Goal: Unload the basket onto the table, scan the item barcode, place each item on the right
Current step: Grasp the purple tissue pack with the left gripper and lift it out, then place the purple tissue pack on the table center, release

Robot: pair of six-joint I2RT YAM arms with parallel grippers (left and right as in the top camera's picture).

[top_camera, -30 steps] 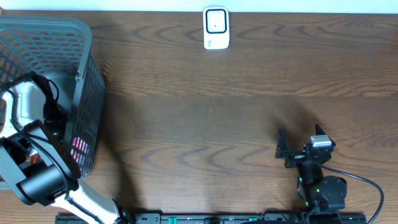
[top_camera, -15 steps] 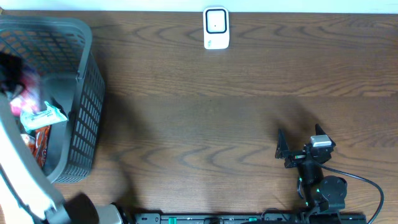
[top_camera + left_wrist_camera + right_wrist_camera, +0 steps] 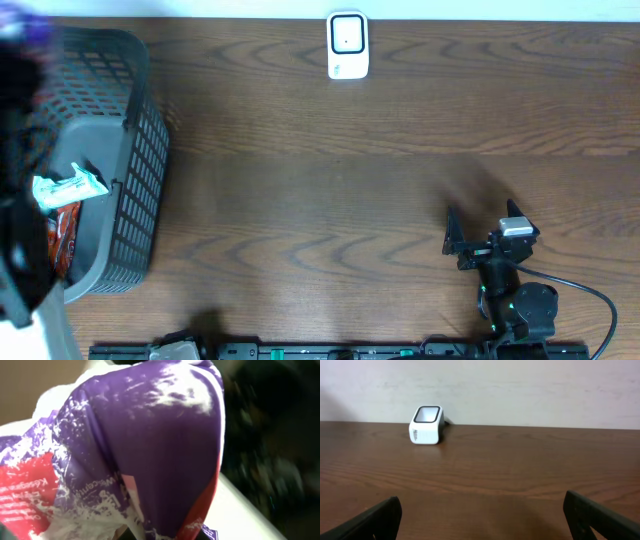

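Observation:
A purple and red crinkly packet [image 3: 150,435] fills the left wrist view, and my left gripper [image 3: 157,535] is shut on its lower edge. From overhead that arm is a dark blur along the left edge above the basket, with the purple packet [image 3: 28,24] a smear at the top left corner. No barcode shows on the packet. The white barcode scanner [image 3: 347,45] stands at the far middle of the table, also seen ahead in the right wrist view as the scanner [image 3: 426,425]. My right gripper [image 3: 482,224] rests open and empty near the front right.
A grey mesh basket [image 3: 135,180] stands at the left end of the table, holding a white packet [image 3: 68,187] and an orange-red packet [image 3: 62,235]. Brown wood table [image 3: 320,200] spans between basket, scanner and right arm.
My left arm has risen out of the basket with the purple packet, toward the overhead camera and the far left. The basket's remaining packets are now uncovered. The right arm has not moved.

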